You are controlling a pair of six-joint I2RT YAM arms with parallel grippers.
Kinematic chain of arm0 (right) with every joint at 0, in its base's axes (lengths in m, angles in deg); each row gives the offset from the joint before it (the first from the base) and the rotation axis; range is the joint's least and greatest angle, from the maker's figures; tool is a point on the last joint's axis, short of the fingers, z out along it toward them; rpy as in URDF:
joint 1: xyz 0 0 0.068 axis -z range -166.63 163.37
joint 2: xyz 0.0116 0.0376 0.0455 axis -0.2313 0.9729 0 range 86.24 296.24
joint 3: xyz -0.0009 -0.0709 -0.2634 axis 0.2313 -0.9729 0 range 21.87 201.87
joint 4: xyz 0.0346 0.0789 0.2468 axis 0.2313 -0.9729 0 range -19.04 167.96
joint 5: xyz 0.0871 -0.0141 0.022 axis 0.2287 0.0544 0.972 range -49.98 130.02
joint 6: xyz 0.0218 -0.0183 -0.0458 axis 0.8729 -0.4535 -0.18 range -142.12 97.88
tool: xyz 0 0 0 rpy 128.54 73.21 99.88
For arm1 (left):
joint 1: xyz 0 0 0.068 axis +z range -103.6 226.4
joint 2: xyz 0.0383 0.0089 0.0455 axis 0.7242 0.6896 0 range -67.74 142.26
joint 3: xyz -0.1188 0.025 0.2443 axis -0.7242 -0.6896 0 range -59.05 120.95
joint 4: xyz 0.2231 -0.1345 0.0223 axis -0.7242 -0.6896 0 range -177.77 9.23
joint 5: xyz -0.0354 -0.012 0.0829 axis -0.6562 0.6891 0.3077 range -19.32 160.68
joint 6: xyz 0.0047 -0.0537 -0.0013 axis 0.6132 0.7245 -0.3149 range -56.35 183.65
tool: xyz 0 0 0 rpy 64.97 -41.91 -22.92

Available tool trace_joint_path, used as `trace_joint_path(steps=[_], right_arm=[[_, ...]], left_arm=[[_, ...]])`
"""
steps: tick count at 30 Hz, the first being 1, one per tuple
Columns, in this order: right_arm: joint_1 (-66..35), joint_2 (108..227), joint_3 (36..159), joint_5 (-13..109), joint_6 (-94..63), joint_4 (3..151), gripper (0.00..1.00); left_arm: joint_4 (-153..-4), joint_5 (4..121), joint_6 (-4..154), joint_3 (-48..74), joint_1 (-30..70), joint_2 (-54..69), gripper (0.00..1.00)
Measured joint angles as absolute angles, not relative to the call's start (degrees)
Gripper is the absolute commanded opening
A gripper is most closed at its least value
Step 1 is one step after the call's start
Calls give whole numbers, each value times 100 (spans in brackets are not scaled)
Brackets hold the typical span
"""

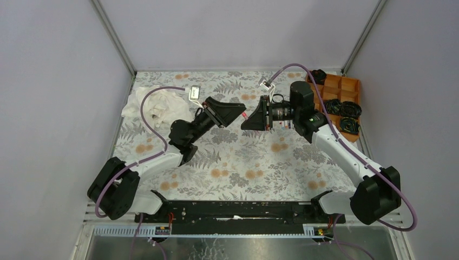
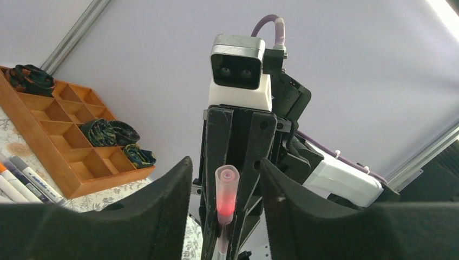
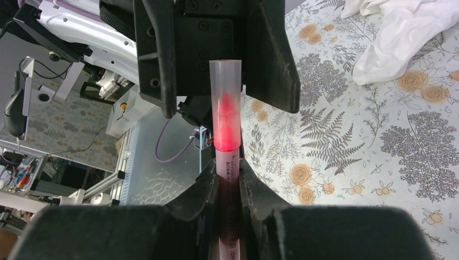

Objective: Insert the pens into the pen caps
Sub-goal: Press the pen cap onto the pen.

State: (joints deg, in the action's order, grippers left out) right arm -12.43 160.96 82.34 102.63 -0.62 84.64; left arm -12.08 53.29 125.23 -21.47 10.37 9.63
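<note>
L hand point(image 1: 236, 111) & R hand point(image 1: 250, 120) tip-to-tip, pink pen point(image 1: 245, 115) btwn; white cloth point(image 1: 157, 104) back-L, orange tray point(image 1: 346, 84) back-R.

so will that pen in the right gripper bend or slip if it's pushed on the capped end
Probably stiff: the pen sticks straight out of the right gripper with no sag. Its smooth round barrel might slide back in that grip under an endwise push. The translucent cap looks thin-walled, so a hard squeeze from the left gripper could flex it.
</note>
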Motion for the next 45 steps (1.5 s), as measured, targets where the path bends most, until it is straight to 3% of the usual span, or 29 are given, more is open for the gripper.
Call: trace_joint_path(steps=[4, 7, 16, 30, 39, 45], right_arm=[[-1243, 16127, 8232, 10254, 6, 8477, 0], [-1243, 16129, 8221, 10289, 28, 8512, 0], [-1208, 16131, 8204, 10272, 41, 8444, 0], [-882, 16365, 8437, 11002, 399, 8431, 0], [-729, 16453, 8437, 11507, 456, 8433, 0], [-673, 16450, 8466, 11581, 355, 8335, 0]], left_arm=[[-1217, 5311, 12525, -2085, 1013, 1000, 27], [-1239, 5318, 12494, -2048, 1006, 1004, 0], [-1377, 5596, 12355, -2035, 808, 1030, 0], [-586, 8264, 11834, -2114, -384, 1437, 0], [201, 8500, 11909, -2171, -563, 1852, 0], [-78, 8479, 11758, -2048, -609, 1815, 0]])
